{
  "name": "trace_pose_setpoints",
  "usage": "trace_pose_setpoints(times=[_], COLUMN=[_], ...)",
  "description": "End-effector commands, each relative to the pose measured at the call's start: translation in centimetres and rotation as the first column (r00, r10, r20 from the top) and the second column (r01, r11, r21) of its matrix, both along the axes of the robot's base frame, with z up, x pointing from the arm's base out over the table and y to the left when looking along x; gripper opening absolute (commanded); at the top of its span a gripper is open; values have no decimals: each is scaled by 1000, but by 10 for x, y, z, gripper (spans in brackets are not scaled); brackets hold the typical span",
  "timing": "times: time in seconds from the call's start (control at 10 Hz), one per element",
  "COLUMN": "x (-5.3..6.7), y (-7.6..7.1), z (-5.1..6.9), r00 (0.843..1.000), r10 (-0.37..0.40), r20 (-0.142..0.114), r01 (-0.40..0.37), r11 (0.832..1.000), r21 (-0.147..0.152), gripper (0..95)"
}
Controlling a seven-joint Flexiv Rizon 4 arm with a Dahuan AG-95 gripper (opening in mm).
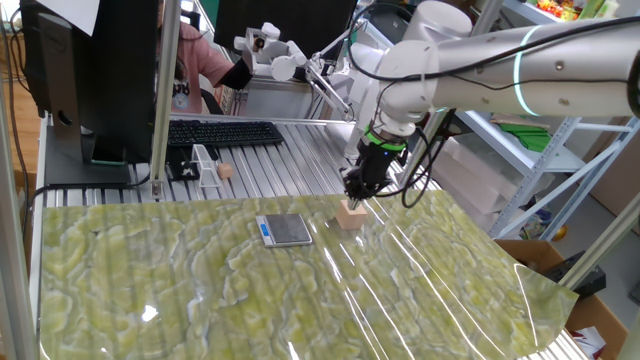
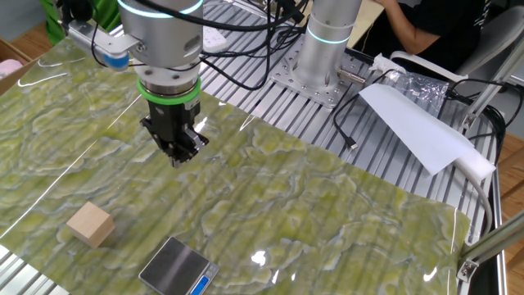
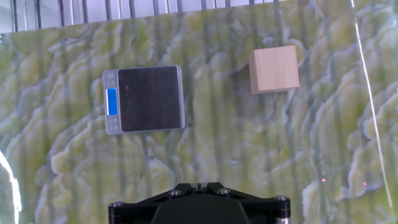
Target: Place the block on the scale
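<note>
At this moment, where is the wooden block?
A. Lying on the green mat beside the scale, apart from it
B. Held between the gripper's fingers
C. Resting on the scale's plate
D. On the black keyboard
A: the block sits on the green mat with a gap between it and the scale, whose plate is bare, and the gripper hangs above, holding nothing.

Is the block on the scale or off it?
Off. The block lies on the green mat beside the scale, whose plate is bare.
</note>
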State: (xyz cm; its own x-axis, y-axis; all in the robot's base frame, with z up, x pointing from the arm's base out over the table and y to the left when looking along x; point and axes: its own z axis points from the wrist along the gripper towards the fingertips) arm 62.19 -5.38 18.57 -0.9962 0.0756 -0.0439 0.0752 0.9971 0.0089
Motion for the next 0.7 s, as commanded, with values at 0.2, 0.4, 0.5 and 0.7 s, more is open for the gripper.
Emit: trace_pose_setpoints(times=[0.2,0.4,0.5,0.7], x=[1,4,7,19], y=[0,0,-1,-4], z=[0,-1,-4,-9], r00=[1000,1000,1000,1000], r10=[-2,-3,-10,-11], r20=[13,12,15,27], r01=[2,3,10,11], r11=[1000,1000,1000,1000], r21=[6,7,6,2], gripper=[0,0,0,0])
